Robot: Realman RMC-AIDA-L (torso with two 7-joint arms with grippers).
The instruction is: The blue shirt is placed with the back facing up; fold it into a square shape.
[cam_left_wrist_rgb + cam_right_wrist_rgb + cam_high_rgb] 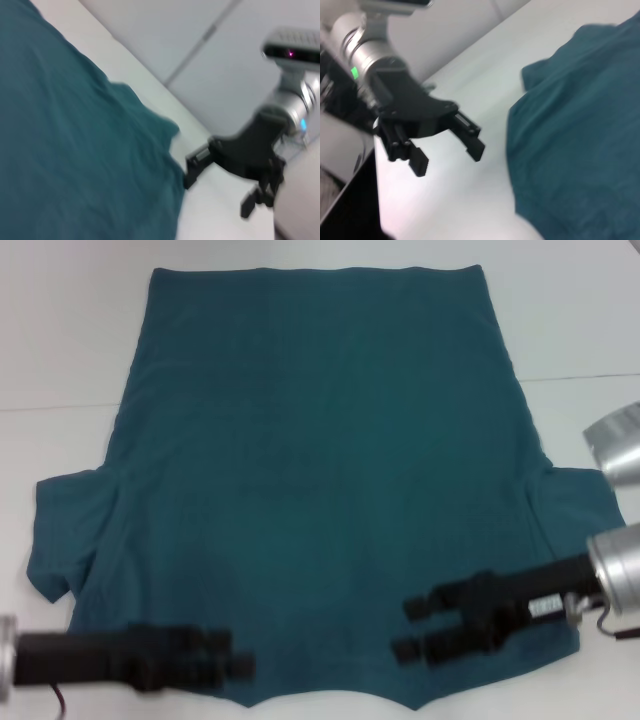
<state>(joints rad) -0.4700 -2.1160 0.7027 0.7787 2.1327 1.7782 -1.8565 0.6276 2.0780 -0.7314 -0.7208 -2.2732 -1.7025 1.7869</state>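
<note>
The blue shirt (320, 460) lies spread flat on the white table (60, 360), hem at the far side, sleeves out to both sides, neck edge nearest me. My left gripper (240, 665) is over the shirt's near left corner; the right wrist view shows it (447, 157) open and empty. My right gripper (408, 628) is over the near right part of the shirt; the left wrist view shows it (220, 187) open and empty. The shirt also shows in the left wrist view (65, 150) and the right wrist view (580, 150).
Bare white table surrounds the shirt on the far, left and right sides. A seam line (580, 377) crosses the table. A silver part of my right arm (620, 440) stands at the right edge.
</note>
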